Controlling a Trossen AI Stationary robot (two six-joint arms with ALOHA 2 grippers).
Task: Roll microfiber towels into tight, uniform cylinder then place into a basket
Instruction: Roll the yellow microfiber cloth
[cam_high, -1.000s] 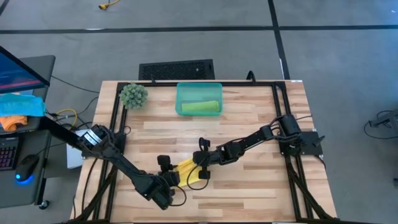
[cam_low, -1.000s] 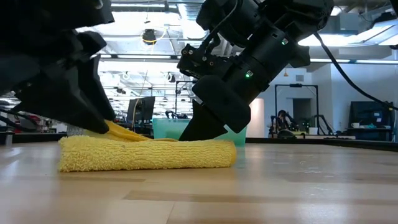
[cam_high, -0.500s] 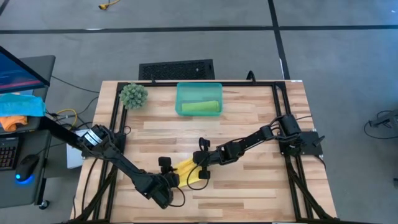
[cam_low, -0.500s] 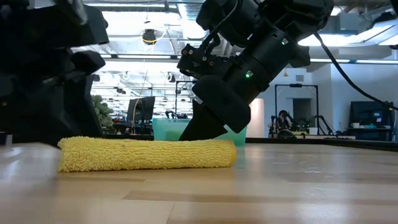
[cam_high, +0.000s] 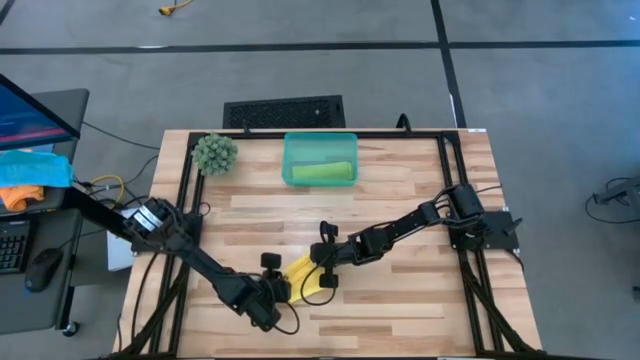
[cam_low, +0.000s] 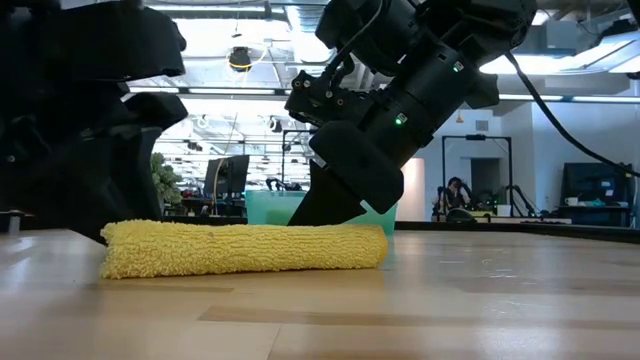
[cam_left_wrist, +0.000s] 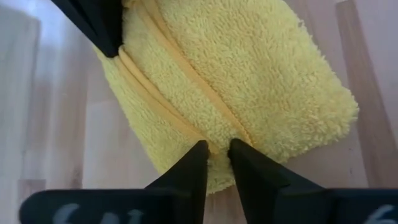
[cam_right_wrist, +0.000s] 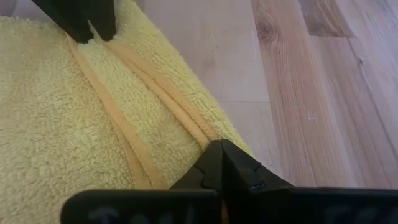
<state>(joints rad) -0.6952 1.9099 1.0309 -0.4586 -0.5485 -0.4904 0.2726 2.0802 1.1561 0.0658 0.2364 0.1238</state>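
The yellow towel (cam_high: 303, 276) lies as a flattened roll (cam_low: 245, 248) on the table near the front edge. My left gripper (cam_left_wrist: 217, 152) is at its left end, closing on the towel's hemmed edges. My right gripper (cam_right_wrist: 217, 158) comes down at the roll's right end (cam_low: 350, 235) and is shut on the hems there. The lime green towel (cam_high: 322, 172) lies rolled inside the teal basket (cam_high: 290, 160) at the table's far side. My left gripper is closing its two fingertips around the yellow towel's hemmed edges (cam_left_wrist: 214, 138) at the roll's left end, several layers together. The fingers slant down from the table's left. The towel rests on the table. My right gripper has its fingertips (cam_right_wrist: 214, 163) closed where the layered hems (cam_right_wrist: 199, 134) run in; the fingers hide the contact itself. It slants down from the table's right, behind the roll in the low view. The roll rests on the table.
A round green spiky plant ball (cam_high: 214, 152) stands at the far left next to the basket. Black rails (cam_high: 452, 200) run along the table's sides. Bare wood (cam_high: 400, 310) lies to the right of the towel. Blue and orange cloths (cam_high: 25, 175) lie off the table at the left.
My left gripper has tipped, turned and moved in on the roll's left end. The loose yellow flap that stood up there a second ago has gone down onto the roll. The roll has slid slightly toward the table's right.
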